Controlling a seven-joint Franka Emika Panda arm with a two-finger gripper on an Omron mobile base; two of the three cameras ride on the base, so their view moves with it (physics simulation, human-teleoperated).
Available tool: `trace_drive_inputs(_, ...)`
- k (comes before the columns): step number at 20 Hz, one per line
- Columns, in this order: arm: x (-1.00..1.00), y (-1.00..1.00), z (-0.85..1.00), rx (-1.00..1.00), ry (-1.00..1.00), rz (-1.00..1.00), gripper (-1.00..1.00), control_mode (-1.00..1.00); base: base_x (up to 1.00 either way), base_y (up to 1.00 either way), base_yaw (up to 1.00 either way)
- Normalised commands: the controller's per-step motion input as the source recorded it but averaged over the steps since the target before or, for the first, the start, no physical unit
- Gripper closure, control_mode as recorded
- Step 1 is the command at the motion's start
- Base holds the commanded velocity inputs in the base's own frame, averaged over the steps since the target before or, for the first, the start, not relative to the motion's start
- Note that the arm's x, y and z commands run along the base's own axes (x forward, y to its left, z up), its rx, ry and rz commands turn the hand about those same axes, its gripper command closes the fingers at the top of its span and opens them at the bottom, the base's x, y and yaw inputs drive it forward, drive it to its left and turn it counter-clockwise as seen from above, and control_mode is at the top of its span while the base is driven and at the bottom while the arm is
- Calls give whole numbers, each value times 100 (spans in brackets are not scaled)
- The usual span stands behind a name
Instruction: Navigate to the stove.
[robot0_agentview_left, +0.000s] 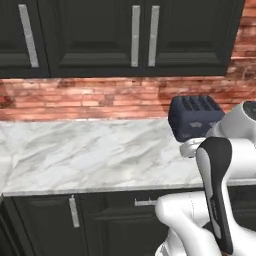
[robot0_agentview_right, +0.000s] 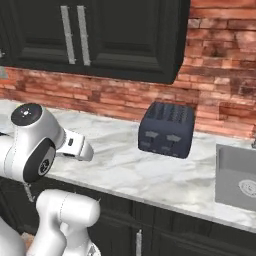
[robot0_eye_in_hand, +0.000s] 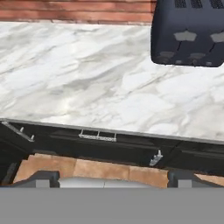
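Our gripper (robot0_eye_in_hand: 113, 178) hangs over the front edge of the marble counter (robot0_eye_in_hand: 78, 83), its 2 finger tips (robot0_eye_in_hand: 43, 178) spread wide with nothing between them. Beyond the jaws and off to their right sits the dark slotted toaster (robot0_eye_in_hand: 188, 35), against the brick wall (robot0_agentview_left: 85, 95). A sink (robot0_agentview_right: 237, 182) lies further right. We cannot spot the stove here.

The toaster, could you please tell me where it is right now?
The toaster stands on the marble counter against the brick wall, left of the sink in the right base view.
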Motion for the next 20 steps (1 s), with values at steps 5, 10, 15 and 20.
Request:
trace_drive_inputs(5,0,0,0,0,0,0,-100,100,-21,100,54)
trace_drive_inputs(10,0,0,0,0,0,0,-100,100,-4,64,89)
trace_drive_inputs(15,0,0,0,0,0,0,-100,100,0,0,100)
trace_drive_inputs(20,0,0,0,0,0,0,-100,100,-1,0,100)
